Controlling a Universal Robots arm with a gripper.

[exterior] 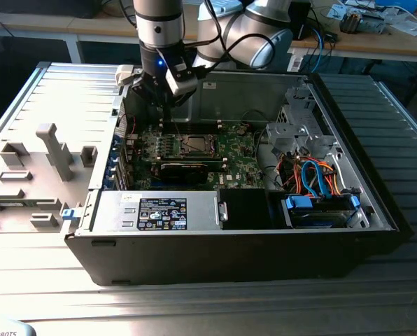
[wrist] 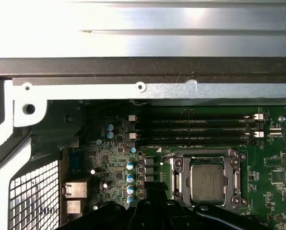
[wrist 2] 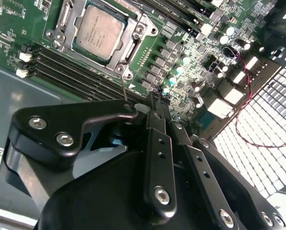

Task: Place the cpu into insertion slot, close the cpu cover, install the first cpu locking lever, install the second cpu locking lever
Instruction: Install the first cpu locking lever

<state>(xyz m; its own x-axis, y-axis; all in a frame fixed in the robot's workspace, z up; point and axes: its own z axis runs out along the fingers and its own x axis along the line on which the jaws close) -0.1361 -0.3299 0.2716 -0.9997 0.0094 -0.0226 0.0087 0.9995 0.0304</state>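
The cpu (wrist 2: 100, 31) lies flat in the insertion slot (exterior: 193, 145) on the green board, its silver top showing. The cpu cover (wrist 2: 131, 47) lies down over it, framing the chip, and the cpu (wrist: 208, 182) looks the same in the first wrist view. A thin metal locking lever (wrist 2: 123, 86) stands up from the slot's corner, and its free end reaches the tip of my gripper (wrist 2: 154, 104). The black fingers (wrist 2: 158, 143) are pressed together with nothing between them. In the exterior view my gripper (exterior: 164, 106) hangs just above the board, on the exterior view's left of the slot.
The open black computer case (exterior: 376, 189) walls in the board. Long black memory slots (wrist: 196, 127) run beside the insertion slot. A black expansion card (exterior: 184, 169) lies near it, and a drive bay with orange and blue cables (exterior: 313, 178) is on the exterior view's right.
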